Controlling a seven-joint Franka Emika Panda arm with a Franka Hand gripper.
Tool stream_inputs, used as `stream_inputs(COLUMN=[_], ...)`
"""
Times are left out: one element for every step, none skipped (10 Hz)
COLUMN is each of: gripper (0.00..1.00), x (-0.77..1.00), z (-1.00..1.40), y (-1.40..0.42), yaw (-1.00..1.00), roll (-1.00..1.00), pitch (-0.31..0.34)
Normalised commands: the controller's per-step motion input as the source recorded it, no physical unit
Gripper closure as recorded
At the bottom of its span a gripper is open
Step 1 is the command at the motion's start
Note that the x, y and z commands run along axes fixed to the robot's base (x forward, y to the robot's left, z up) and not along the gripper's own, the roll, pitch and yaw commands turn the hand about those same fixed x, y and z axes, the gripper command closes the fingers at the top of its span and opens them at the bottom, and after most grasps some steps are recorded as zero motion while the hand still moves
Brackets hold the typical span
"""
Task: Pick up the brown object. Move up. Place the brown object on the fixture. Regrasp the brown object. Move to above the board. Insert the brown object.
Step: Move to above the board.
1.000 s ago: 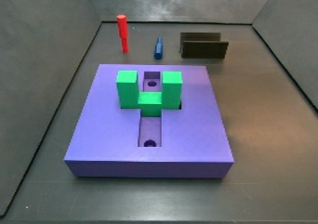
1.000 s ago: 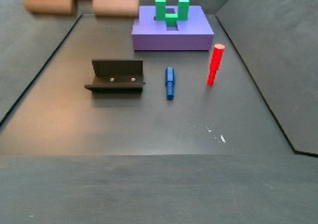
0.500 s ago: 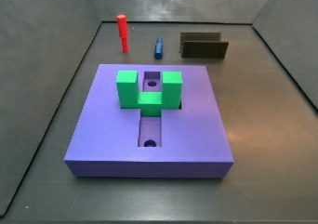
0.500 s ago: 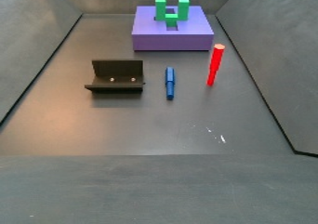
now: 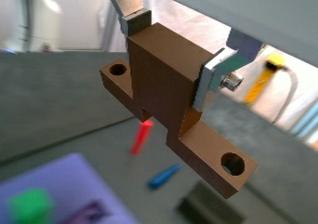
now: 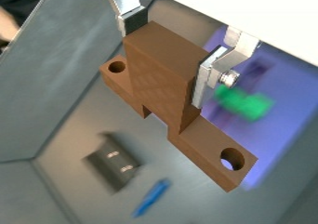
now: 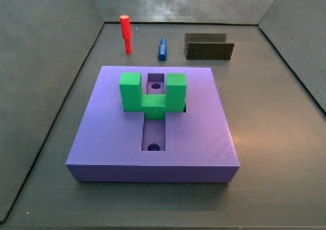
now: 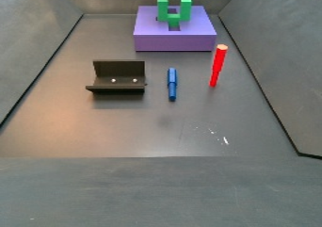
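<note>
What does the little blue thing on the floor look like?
Start at the big purple board, then look past its edge to the dark floor. The small blue peg lies flat between the dark fixture and the red peg, which stands upright.

**Dark grey floor of the walled work cell and the objects resting on it**

The dark grey floor (image 8: pixel 151 127) carries four objects, seen in both side views. A large lavender-purple square board (image 7: pixel 152 129), slotted lengthwise, lies flat at one end. A dark L-shaped fixture (image 8: pixel 117 78) stands apart from it. A small blue peg (image 8: pixel 172 83) lies flat between the fixture and an upright red cylinder (image 8: pixel 217 65). The gripper (image 5: pixel 174 56), visible only in the wrist views, is raised clear of the floor.
</note>
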Motion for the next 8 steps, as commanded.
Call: stream_inputs(gripper=[1.00,1.00,1.00,1.00,1.00,1.00,1.00,1.00], x=[-0.24,-0.08,-0.07,-0.08,-0.08,-0.07,-0.05,-0.04], z=[0.03,0.01,0.01,0.01,0.00,0.00,0.00,0.00], y=[-0.20,-0.04,-0.02,0.00,0.03,0.03,0.02,0.01], yaw=[-0.03,-0.03,-0.02,-0.02,-0.01,-0.01,-0.01,-0.01], roll=[-1.00,-1.00,-1.00,-1.00,-0.82,-0.61,-0.41,-0.24], pitch=[0.080,0.084,0.066,0.045,0.013,-0.010,-0.021,-0.018])
